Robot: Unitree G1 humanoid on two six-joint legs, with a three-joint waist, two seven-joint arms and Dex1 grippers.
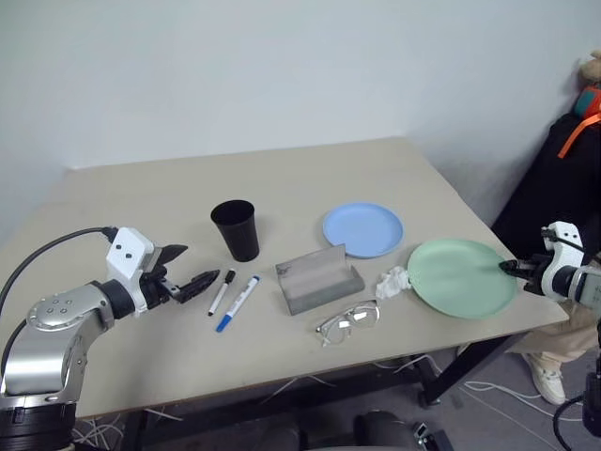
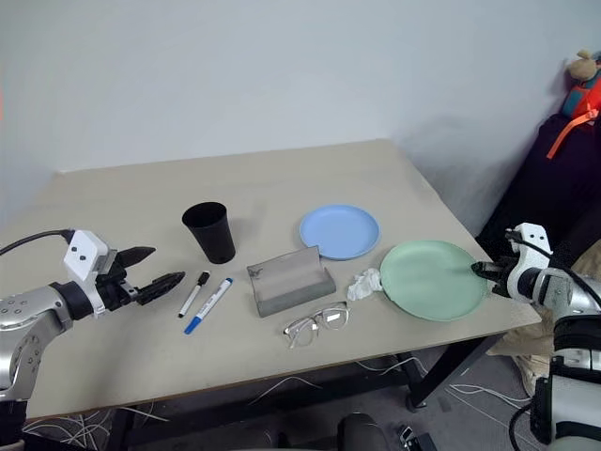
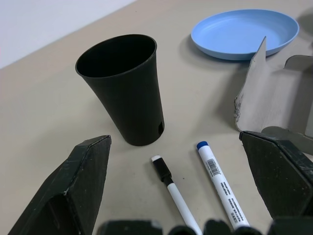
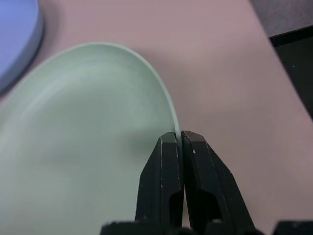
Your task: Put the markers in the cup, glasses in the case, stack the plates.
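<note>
Head view, right gripper (image 1: 508,268): clamped on the rim of the round mint green plate (image 1: 460,277), right of the open grey fabric-look case (image 1: 317,279).
Head view, step: the pinch should be kept firm and the plate lifted level towards the round light blue plate (image 1: 362,228) behind the case.
Head view, obstacle: crumpled white tissue (image 1: 392,282) touching the green plate; clear-framed glasses (image 1: 348,320) before the case.
Left wrist view, left gripper (image 3: 178,183): spread wide, empty, over the black-capped white marker (image 3: 171,188) and blue-capped white marker (image 3: 219,180), left of the case beside the black tapered plastic cup (image 3: 125,90).
Right wrist view, grip: fingers pressed together on the rim.

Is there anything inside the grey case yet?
The grey case stands open, and the part of its tray that shows holds nothing. The glasses lie on the table in front of it. The raised lid hides the tray's far edge.
</note>
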